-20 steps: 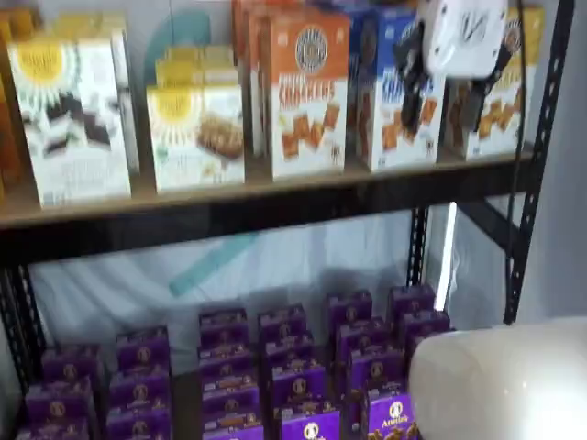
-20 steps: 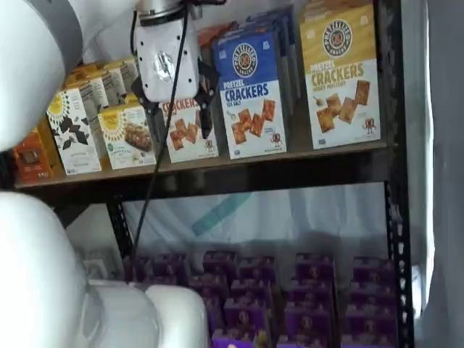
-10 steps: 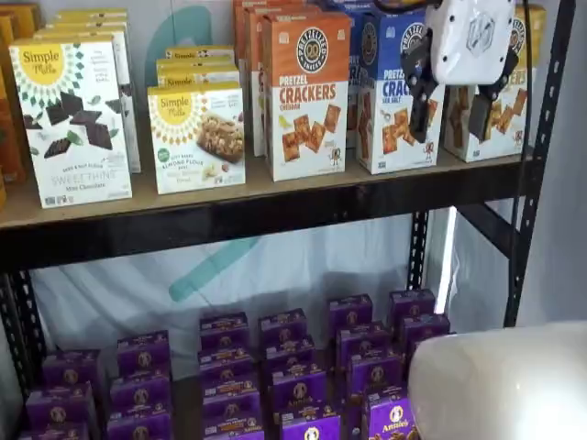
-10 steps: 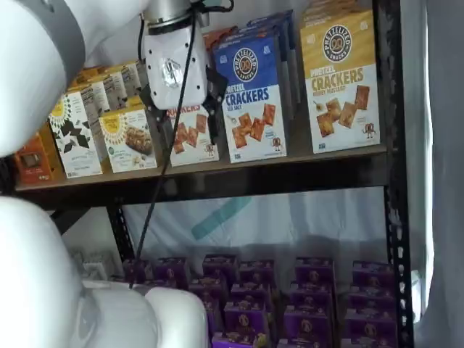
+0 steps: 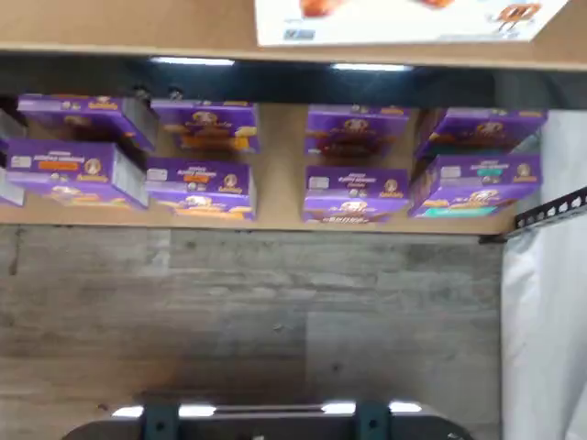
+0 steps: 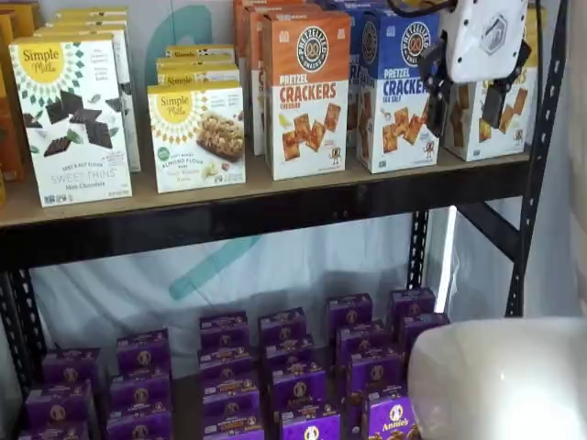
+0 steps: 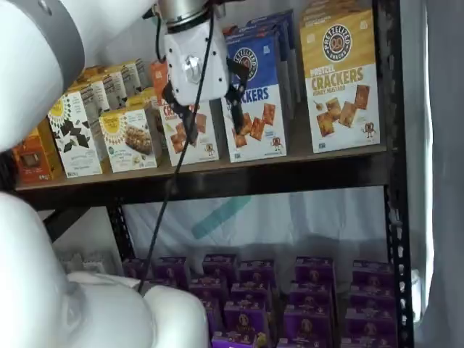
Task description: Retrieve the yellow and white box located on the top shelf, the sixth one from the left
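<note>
The yellow and white box stands at the right end of the top shelf, upright and facing forward. In a shelf view only its right and lower parts show behind my gripper. My gripper hangs in front of the shelf, its black fingers apart with a plain gap and nothing between them. In the other shelf view it lies over the orange and blue cartons, left of the yellow and white box. The wrist view shows the white lower edge of a carton on the tan board; I cannot tell which carton.
An orange Pretzel Crackers carton and a blue one stand left of the target. Simple Mills boxes fill the shelf's left. Purple boxes fill the lower shelf. A black upright bounds the right. The white arm base sits low.
My gripper has moved to the right along the top shelf, from over the blue carton toward the yellow and white box. The boxes have not moved.
</note>
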Controlling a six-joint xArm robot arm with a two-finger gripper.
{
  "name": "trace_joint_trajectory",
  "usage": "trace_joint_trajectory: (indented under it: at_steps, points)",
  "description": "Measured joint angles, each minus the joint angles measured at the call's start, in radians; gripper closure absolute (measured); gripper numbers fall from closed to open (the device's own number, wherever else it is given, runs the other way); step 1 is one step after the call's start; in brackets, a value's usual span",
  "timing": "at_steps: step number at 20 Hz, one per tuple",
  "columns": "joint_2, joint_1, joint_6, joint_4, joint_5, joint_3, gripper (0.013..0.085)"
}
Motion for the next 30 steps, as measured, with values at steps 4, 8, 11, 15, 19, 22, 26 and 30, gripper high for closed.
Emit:
trace_joint_trajectory:
  at_steps: [4, 8, 11, 15, 19, 22, 26, 30]
  points:
    - [0.025, -0.057, -0.056, -0.004, -0.039, -0.011, 0.013]
    - [0.053, -0.12, -0.116, 0.002, -0.076, -0.027, 0.013]
    - [0.079, -0.173, -0.166, 0.006, -0.107, -0.042, 0.013]
    - [0.118, -0.252, -0.239, 0.029, -0.142, -0.071, 0.013]
    - [0.155, -0.301, -0.285, 0.05, -0.154, -0.103, 0.013]
    - [0.182, -0.337, -0.317, 0.074, -0.162, -0.13, 0.013]
    - [0.211, -0.371, -0.348, 0.091, -0.162, -0.165, 0.013]
    - [0.234, -0.392, -0.369, 0.095, -0.158, -0.193, 0.013]
